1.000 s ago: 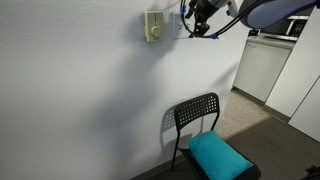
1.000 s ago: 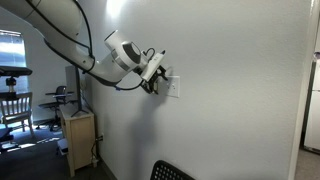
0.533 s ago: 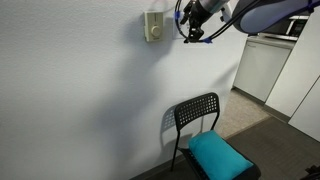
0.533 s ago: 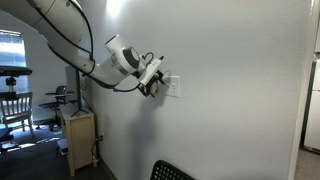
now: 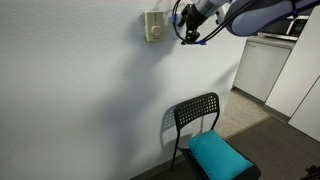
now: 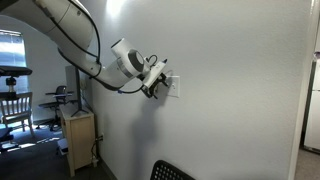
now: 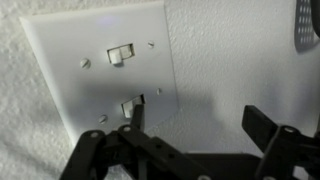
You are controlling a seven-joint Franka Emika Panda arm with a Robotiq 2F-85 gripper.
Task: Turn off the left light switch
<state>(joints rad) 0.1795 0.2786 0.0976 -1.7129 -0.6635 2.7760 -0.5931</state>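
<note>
Since prior frames: tool (image 6: pixel 155 86) edged closer onto white plate (image 6: pixel 174 87) in an exterior view. L to R: cream dial plate (image 5: pixel 153 25) just left of white plate. Left light switch (image 7: pixel 133 103) is white plate's lower toggle in sideways wrist view; one finger (image 7: pixel 136 125) has its tip at it, contact unconfirmed. Tool released, jaws wide. Rec.: press w/ that single fingertip, downward stroke, clear of right toggle (image 7: pixel 122 53). Count: 2 plates, 2 toggles, 1 tool, 1 chair (image 5: pixel 197 112) below white plate.
</note>
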